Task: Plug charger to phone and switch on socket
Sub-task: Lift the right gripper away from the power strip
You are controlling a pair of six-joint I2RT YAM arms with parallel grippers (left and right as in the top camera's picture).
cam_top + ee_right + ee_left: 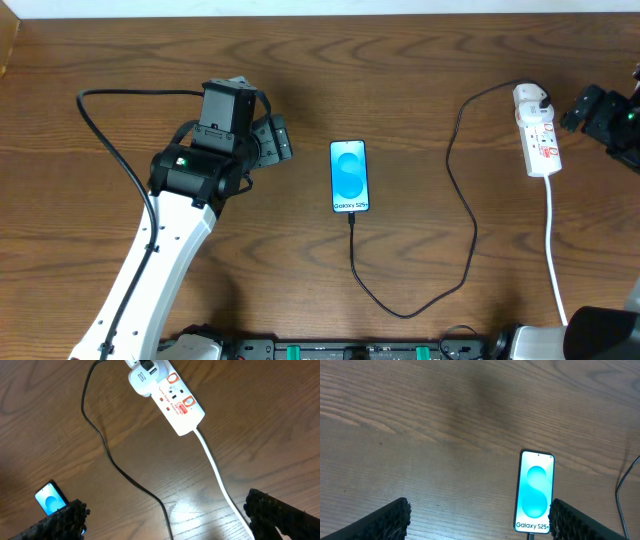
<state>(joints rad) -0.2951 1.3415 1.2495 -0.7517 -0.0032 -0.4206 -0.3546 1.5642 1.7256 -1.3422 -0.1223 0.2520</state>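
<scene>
The phone (349, 176) lies flat mid-table, blue screen up with "Galaxy S25" text; it also shows in the left wrist view (535, 491) and partly in the right wrist view (50, 497). The charger's black cable (466, 210) runs from the phone's near end in a loop to its white plug head (530, 97), seated in the far end of the socket (541, 142), a white power strip. The strip shows in the right wrist view (175, 402). My left gripper (479, 520) is open and empty, left of the phone. My right gripper (165, 515) is open and empty, right of the strip.
The strip's thick white cord (553, 240) runs toward the table's near edge; it shows in the right wrist view (216, 470). The left arm (160, 250) crosses the left side of the wooden table (300, 60). The table's far edge runs along the top.
</scene>
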